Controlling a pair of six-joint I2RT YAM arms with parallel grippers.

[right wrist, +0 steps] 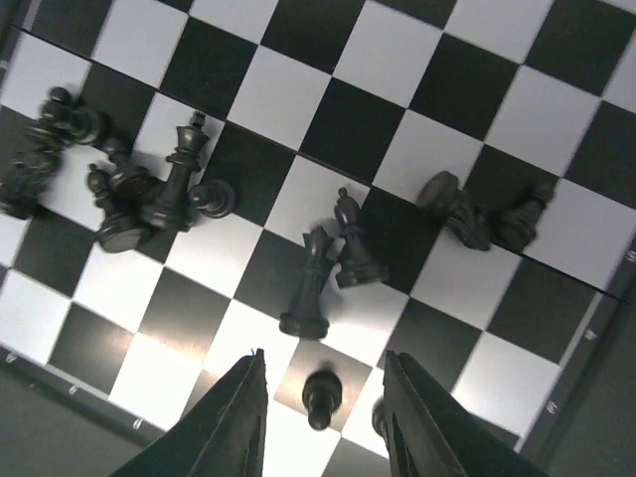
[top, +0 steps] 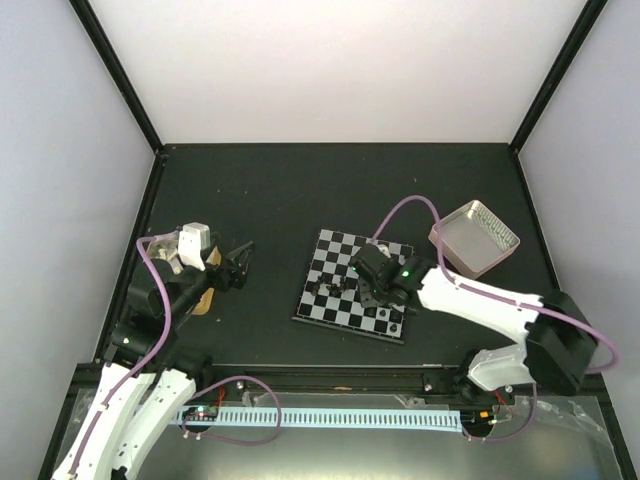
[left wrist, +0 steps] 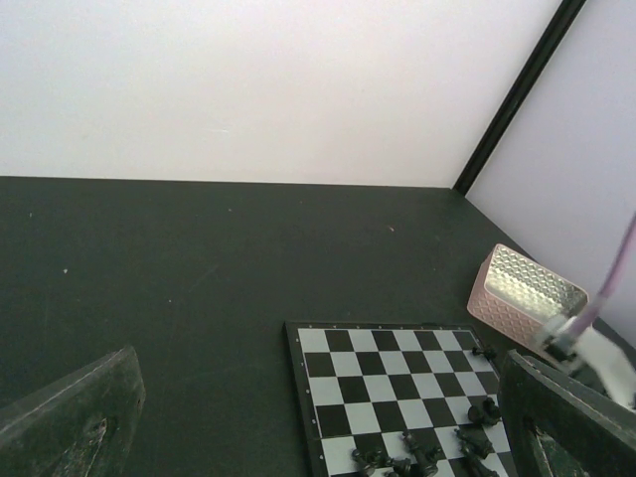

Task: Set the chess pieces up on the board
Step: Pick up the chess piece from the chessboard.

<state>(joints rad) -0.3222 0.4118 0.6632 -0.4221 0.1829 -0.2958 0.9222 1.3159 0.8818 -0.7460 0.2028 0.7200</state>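
The checkered board (top: 330, 262) lies at the table's middle, tilted. It also shows in the left wrist view (left wrist: 378, 383) and fills the right wrist view (right wrist: 328, 129). Several tiny black chess pieces (right wrist: 149, 189) lie toppled in a heap on it; two more (right wrist: 328, 258) lean together near the middle. One pawn (right wrist: 320, 396) stands upright between my right gripper's open fingers. My right gripper (top: 362, 282) hovers low over the board, open and empty (right wrist: 323, 397). My left gripper (top: 240, 262) rests left of the board, open and empty.
A pink-rimmed metal tray (top: 476, 238) sits right of the board's far corner, also in the left wrist view (left wrist: 522, 293). A tan disc (top: 203, 300) lies under the left arm. White walls edge the table.
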